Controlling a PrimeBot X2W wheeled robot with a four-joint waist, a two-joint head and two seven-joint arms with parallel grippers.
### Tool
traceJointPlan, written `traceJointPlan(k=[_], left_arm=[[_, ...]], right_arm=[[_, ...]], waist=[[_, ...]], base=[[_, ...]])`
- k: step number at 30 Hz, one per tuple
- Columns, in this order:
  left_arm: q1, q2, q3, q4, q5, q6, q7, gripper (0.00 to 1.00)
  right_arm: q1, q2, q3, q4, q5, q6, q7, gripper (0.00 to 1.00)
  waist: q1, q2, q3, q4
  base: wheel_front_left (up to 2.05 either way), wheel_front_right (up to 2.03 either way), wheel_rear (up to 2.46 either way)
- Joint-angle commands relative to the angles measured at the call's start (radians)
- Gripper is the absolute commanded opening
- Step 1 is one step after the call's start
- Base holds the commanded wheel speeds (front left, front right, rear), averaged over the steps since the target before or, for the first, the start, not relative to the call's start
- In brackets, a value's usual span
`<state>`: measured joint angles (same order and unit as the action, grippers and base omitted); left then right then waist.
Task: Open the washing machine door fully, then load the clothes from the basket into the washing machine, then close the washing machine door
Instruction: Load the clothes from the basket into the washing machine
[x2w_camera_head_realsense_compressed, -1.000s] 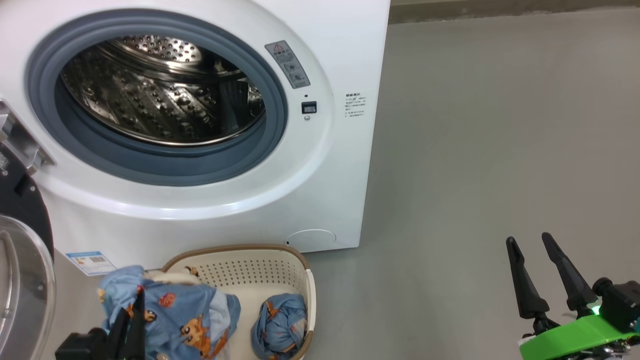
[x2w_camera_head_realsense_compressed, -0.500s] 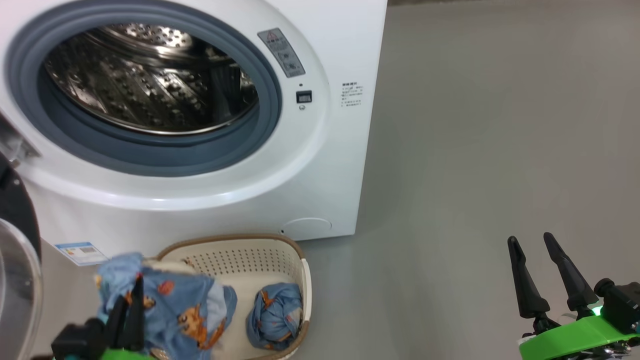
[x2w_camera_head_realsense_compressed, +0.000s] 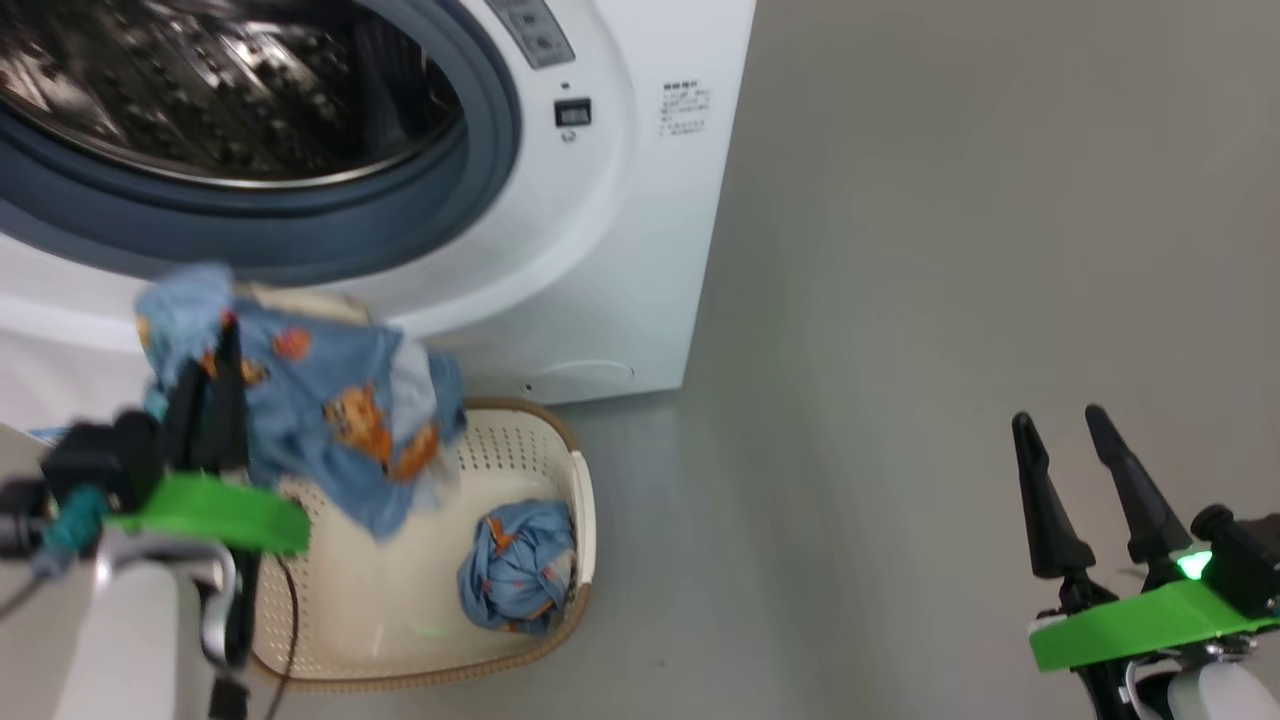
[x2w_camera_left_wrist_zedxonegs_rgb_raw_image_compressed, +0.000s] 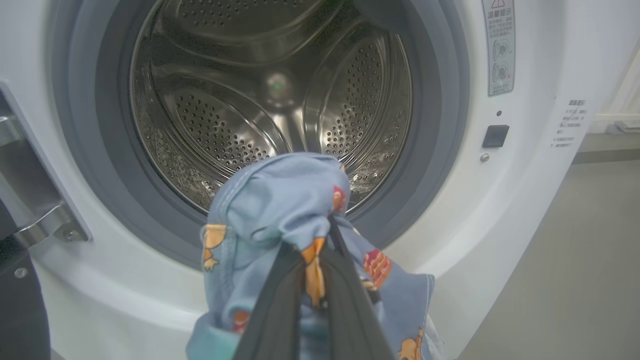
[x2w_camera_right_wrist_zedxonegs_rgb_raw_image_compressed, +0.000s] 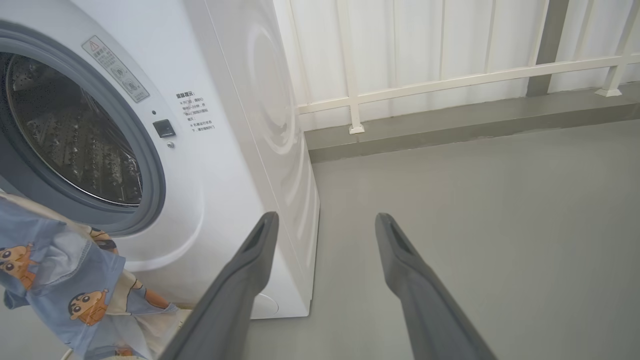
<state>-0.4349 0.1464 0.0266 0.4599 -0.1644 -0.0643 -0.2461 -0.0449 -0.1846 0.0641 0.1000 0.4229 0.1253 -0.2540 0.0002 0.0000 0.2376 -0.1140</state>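
Head view, left gripper (x2w_camera_head_realsense_compressed: 222, 350): its fingers are pressing together on a fold of the lifted bundle (x2w_camera_head_realsense_compressed: 330, 400) and holding it clear of the basket (x2w_camera_head_realsense_compressed: 585, 510).
Head view, lifted bundle: it is hanging over the basket's far left corner, just below the grey gasket (x2w_camera_head_realsense_compressed: 480, 150) of the washing machine (x2w_camera_head_realsense_compressed: 620, 250) and outside the drum (x2w_camera_head_realsense_compressed: 200, 90).
Head view, second bundle (x2w_camera_head_realsense_compressed: 520, 575): it is lying inside the basket, against the right wall.
Head view, basket: it is sitting on the floor (x2w_camera_head_realsense_compressed: 950, 250), just in front of the washing machine's lower front edge.
Head view, right gripper (x2w_camera_head_realsense_compressed: 1058, 416): its fingers are standing wide apart over bare floor, gripping nothing, well apart from the basket.
Left wrist view, left gripper: the two dark fingers are squeezing blue cloth printed with orange figures, and the cloth is bulging above the fingertips.
Left wrist view, drum: its mouth is standing open, and the lifted bundle is hanging in front of the lower rim.
Left wrist view, washing machine door (x2w_camera_left_wrist_zedxonegs_rgb_raw_image_compressed: 17, 310): a black edge is showing at the lower left, below the metal hinge (x2w_camera_left_wrist_zedxonegs_rgb_raw_image_compressed: 45, 225), swung away from the opening.
Right wrist view, right gripper: both fingers are spreading wide, with grey floor and the washing machine's white side showing between them.
Right wrist view, lifted bundle: it is hanging at the lower left, before the washing machine's white front and below the gasket.
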Motion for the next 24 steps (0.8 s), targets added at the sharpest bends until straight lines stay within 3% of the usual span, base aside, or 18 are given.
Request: traceJointPlan(k=[1, 8, 24], left_arm=[[-0.078, 0.042, 0.026, -0.002, 0.013, 0.01, 0.0, 0.0], [-0.257, 0.071, 0.024, 0.084, 0.019, 0.023, 0.016, 0.0], [-0.681, 0.128, 0.016, 0.472, 0.017, 0.056, 0.039, 0.0]], right_arm=[[-0.036, -0.012, 0.017, -0.027, 0.006, 0.005, -0.008, 1.0], [-0.075, -0.006, 0.021, -0.033, 0.01, 0.005, -0.008, 1.0], [-0.162, 0.003, 0.036, -0.046, 0.022, 0.005, -0.008, 1.0]], waist=[[-0.0002, 0.0, 0.055, -0.018], [-0.0002, 0.0, 0.117, -0.029], [-0.0002, 0.0, 0.271, -0.073]], base=[[0.0, 0.0, 0.0], [0.0, 0.0, 0.0], [0.0, 0.0, 0.0]])
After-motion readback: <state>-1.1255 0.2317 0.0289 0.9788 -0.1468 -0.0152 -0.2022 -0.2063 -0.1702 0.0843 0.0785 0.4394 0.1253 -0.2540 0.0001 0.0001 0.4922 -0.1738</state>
